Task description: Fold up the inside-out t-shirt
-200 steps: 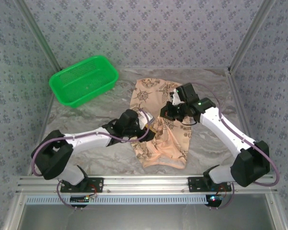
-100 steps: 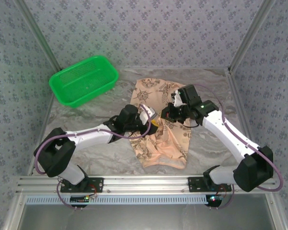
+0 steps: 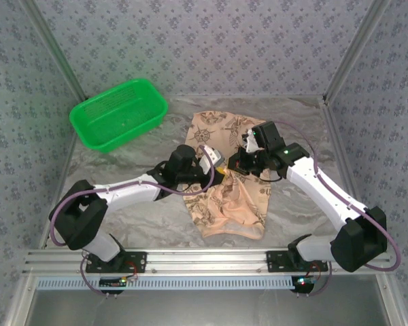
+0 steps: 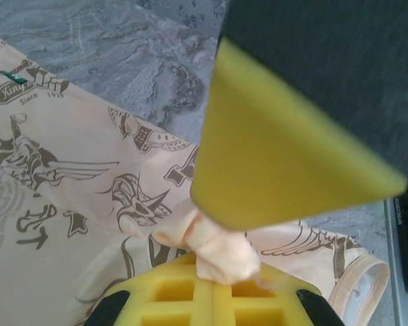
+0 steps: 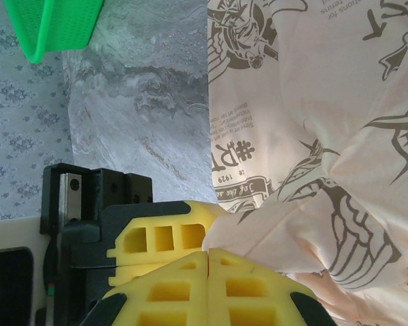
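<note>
LOC: t-shirt [image 3: 228, 197] on table [image 3: 136, 217], between arms | left gripper [image 4: 221, 251] pinched onto a cloth tuck | right gripper [image 5: 207, 261] clamped onto a fold | we judge it light, limp: we grip bunched cloth.

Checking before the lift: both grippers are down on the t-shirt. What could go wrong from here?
1. The left gripper pinches just a small wad of the t-shirt; it may slip out on a pull.
2. The right gripper is shut with cloth bunched at its tips; a real hold is unclear, so that side may stay down.
3. Both grippers sit close together mid-shirt; lifting may bunch it, not fold it.
</note>
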`<action>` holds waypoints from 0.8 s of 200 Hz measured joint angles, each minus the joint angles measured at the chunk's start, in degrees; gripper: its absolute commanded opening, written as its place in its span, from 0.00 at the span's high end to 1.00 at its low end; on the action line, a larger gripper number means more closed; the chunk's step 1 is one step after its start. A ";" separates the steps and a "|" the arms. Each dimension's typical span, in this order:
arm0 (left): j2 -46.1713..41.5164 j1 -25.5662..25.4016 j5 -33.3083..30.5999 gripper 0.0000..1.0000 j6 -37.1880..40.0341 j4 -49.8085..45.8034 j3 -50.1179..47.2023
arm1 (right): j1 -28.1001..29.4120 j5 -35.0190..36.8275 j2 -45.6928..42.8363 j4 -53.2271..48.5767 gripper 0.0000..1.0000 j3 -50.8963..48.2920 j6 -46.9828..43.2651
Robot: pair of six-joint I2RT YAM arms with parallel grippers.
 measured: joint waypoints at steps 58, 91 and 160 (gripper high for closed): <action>0.02 2.80 5.42 1.00 -4.24 -1.22 0.76 | 0.00 10.29 -2.78 5.40 0.54 -5.18 -7.28; 0.39 7.61 9.14 1.00 -16.79 -2.54 1.29 | 6.10 19.54 -17.70 13.31 0.56 -16.26 -15.78; 3.82 9.60 15.61 1.00 -34.36 -3.15 1.64 | 18.49 22.49 -18.53 18.86 0.54 -22.91 -23.71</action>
